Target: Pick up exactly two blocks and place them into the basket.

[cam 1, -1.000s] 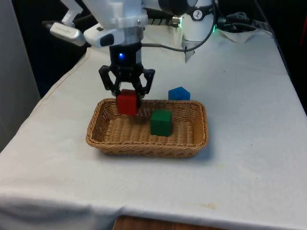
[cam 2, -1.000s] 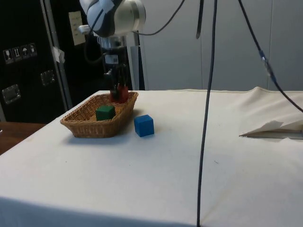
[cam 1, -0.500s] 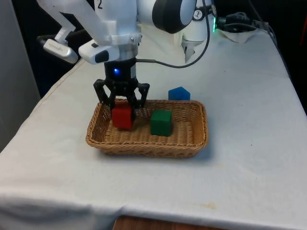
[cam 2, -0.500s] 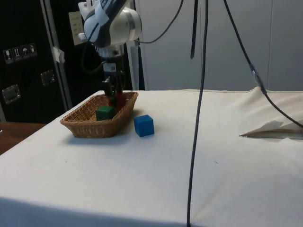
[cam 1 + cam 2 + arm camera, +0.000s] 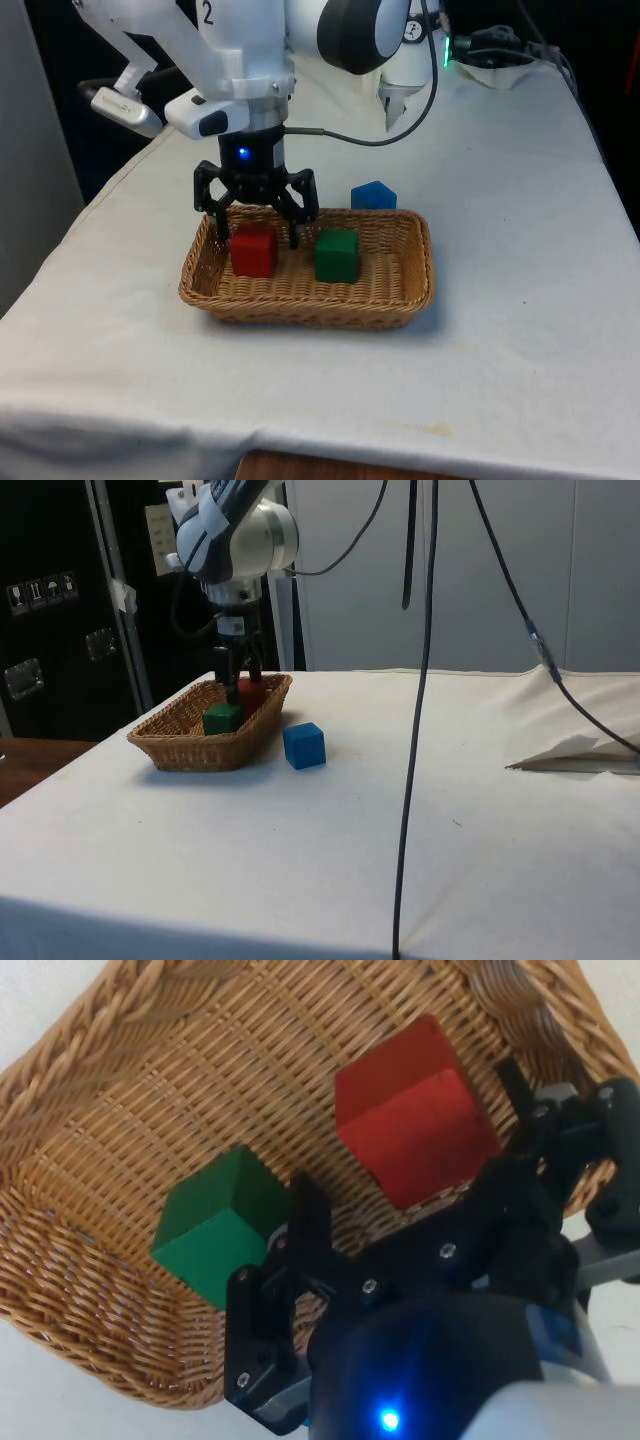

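- Over at the front view's left, the gripper [image 5: 256,226] is seen hanging low over the wicker basket [image 5: 385,297], with its two fingers spread wide apart and nothing clamped between them.
- The red block [image 5: 254,248] is found right below those fingers, lying on the basket's woven floor near the end towards the front view's left; a gap is seen on each side between block and fingertip.
- From the wrist, the red block [image 5: 415,1110] is caught lying loose between the two parted black fingers [image 5: 302,1230], with bare weave visible around it.
- Next along, the green block [image 5: 336,255] is spotted in the basket as well, near its middle and apart from the red one; a strip of weave is left between the two.
- In the wrist view the green block [image 5: 220,1223] is seen just beside one finger; whether it is touched there cannot be told.
- From the side, the gripper [image 5: 232,683] is seen reaching down inside the basket [image 5: 195,752], with the red block [image 5: 251,694] and the green block [image 5: 222,718] both within its rim.
- Further to the front view's right, a blue block [image 5: 373,195] is seen on the white cloth [image 5: 520,260], outside the basket, just behind its far rim.
- In the side view that blue block [image 5: 304,745] is shown just beside the basket's wall, tilted a little off square.
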Controlling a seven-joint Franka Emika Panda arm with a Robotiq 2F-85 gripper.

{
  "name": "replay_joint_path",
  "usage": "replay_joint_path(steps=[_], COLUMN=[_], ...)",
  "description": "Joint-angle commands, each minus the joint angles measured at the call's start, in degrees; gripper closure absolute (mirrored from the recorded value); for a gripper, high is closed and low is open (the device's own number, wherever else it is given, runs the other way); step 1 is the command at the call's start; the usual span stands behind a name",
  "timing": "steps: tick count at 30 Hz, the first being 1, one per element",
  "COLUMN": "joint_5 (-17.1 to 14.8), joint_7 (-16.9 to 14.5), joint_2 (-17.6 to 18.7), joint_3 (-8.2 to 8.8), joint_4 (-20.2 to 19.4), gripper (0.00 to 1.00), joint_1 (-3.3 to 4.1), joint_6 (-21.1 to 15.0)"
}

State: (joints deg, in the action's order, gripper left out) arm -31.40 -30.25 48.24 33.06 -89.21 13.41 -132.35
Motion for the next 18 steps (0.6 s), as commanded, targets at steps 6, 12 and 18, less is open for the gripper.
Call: replay_joint_path(steps=[6,12,18], joint_5=[0.6,3.3,6.1], joint_7=[0.5,2.1,3.6], joint_2=[-0.8,-2.6,-4.6], joint_3=[0.40,0.86,0.80], joint_4=[0.1,-0.1,-0.1], gripper=[0.00,0.00,0.00], joint_1=[0.86,2.35,3.55], joint_6=[0.9,2.8,4.6])
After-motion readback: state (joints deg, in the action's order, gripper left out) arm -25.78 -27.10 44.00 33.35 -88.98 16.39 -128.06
